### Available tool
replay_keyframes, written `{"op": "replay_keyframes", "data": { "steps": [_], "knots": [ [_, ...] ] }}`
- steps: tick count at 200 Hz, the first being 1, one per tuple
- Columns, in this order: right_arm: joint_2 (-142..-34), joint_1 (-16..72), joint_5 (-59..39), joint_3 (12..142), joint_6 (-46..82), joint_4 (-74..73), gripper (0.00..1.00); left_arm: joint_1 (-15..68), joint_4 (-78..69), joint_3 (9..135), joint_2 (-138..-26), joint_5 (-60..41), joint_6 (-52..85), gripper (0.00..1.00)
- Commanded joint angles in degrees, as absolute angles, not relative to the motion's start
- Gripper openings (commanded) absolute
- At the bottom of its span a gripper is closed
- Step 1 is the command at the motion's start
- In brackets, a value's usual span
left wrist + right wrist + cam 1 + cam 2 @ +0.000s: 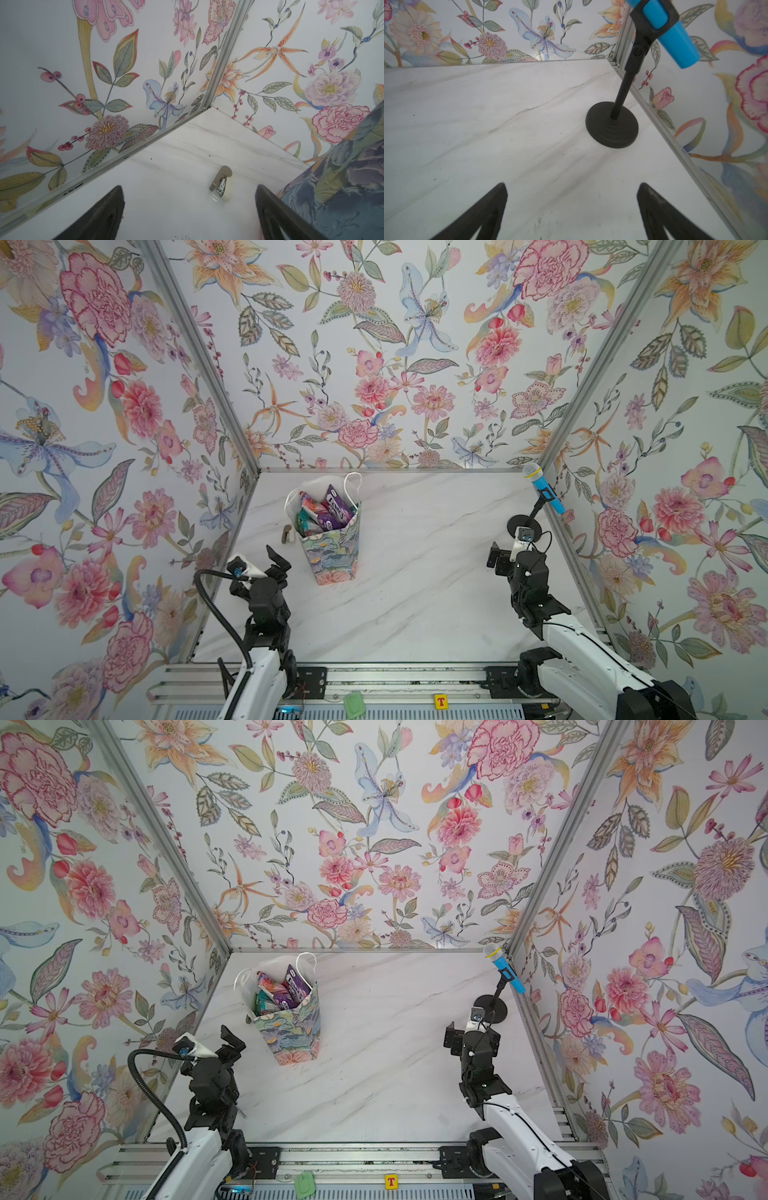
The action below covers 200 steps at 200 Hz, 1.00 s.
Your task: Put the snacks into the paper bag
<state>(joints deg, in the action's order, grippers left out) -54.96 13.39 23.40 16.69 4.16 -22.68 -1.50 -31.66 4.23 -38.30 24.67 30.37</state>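
I found the paper bag (334, 549) standing upright on the marble table (415, 572), left of centre in both top views. The FOX'S candy pouches (328, 510) sat inside it, their tops showing at the bag's mouth. The left gripper (188, 187) hung just beside the bag, near a small stapler (221, 184), jaws spread wide and empty. The right gripper (572, 185) was likewise spread and empty, near the microphone stand (612, 124).

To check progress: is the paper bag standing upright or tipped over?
Upright. The paper bag stands on its base, mouth facing up, with the snacks showing inside.
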Motion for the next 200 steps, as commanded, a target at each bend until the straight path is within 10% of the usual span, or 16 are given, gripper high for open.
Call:
{"op": "replay_keyframes", "data": {
  "steps": [1, 132, 200],
  "knots": [
    [-60.89, 12.94, 25.73, 15.45, -1.27, -36.77, 0.99, -1.74, -43.86, 3.32, -43.65, 23.21, 23.37, 0.99],
    [-91.07, 7.19, 14.49, 10.19, -5.95, -80.17, 0.99, -1.37, -82.02, 4.07, -78.13, 9.54, 7.37, 0.99],
    [-89.51, 6.53, 16.35, 13.83, -3.81, -70.69, 0.99, 1.43, -98.33, 3.01, -92.25, 14.47, 4.97, 0.99]
  ]
}}
